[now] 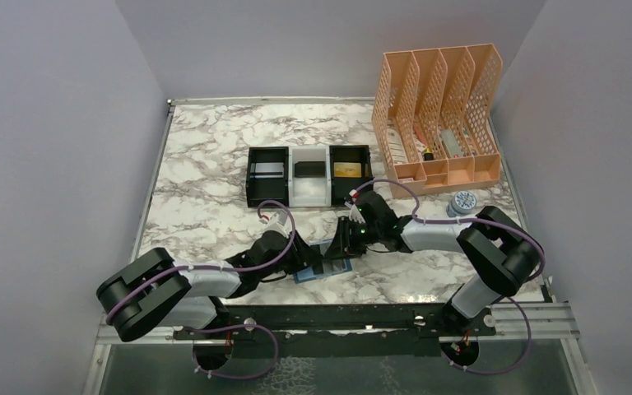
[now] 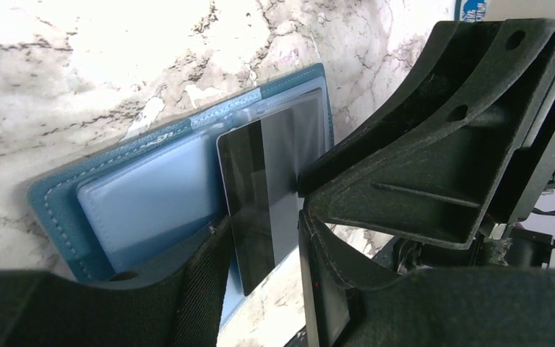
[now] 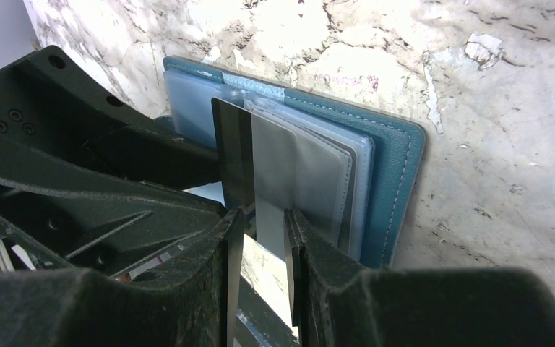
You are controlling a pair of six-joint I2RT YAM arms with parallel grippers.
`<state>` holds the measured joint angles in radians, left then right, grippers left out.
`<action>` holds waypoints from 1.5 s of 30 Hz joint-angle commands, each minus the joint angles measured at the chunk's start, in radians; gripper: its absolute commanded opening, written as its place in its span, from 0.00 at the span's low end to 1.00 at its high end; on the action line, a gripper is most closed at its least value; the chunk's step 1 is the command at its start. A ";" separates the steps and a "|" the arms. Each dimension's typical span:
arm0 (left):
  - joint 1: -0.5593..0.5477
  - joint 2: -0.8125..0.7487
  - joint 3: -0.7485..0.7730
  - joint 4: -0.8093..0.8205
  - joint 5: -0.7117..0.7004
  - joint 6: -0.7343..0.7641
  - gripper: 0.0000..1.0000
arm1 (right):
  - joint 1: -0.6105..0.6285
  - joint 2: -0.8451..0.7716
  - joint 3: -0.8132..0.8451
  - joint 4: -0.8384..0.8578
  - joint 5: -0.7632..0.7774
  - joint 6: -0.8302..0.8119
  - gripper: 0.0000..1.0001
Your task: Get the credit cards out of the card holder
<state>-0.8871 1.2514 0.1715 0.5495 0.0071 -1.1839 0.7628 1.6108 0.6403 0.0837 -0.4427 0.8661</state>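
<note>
**A:** Nearest is the right claw (image 3: 261, 217), its jaws part open over the card (image 3: 271, 159). The left claw (image 2: 264, 220) straddles the same card, closing.

**B:** And the holder (image 3: 397, 166)?

**A:** It lies open on the table (image 3: 513, 108) between both claws, the card partly out of its pocket.

**B:** What could go wrong?

**A:** An edge grip may slip or bow the card. If nothing pins the holder, a pull could drag it along.

**B:** Anything unclear?

**A:** Jaw contact is hard to make out, as is whether more cards sit in the pockets.
</note>
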 commanded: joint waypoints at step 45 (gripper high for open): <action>0.030 -0.269 0.023 -0.434 -0.099 0.095 0.00 | 0.005 -0.148 -0.015 0.170 -0.134 -0.098 0.31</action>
<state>-0.8585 1.0203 0.1780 0.2752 -0.0177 -1.1397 0.7639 1.4704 0.6178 0.1005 -0.4290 0.7956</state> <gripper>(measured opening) 0.012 0.309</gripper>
